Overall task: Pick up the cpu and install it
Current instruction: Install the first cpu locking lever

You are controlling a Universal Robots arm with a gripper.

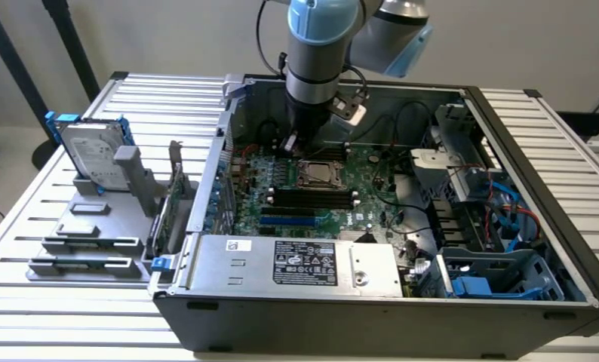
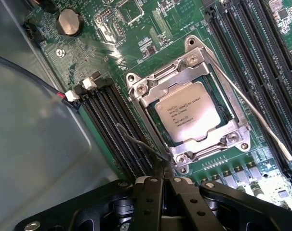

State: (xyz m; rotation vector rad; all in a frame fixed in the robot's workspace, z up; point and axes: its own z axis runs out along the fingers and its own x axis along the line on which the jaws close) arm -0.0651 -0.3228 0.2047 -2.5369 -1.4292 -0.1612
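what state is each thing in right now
cpu: seated, metal top up
socket: holds the cpu, frame down around it
gripper: shut, close by the socket's edge
computer case: side open, inside exposed
hard drive: standing upright in grey holder

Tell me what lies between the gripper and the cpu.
Wrist view: the socket's metal frame edge lies between the shut gripper and the cpu.

Matt silver metal cpu (image 2: 187, 117) lid
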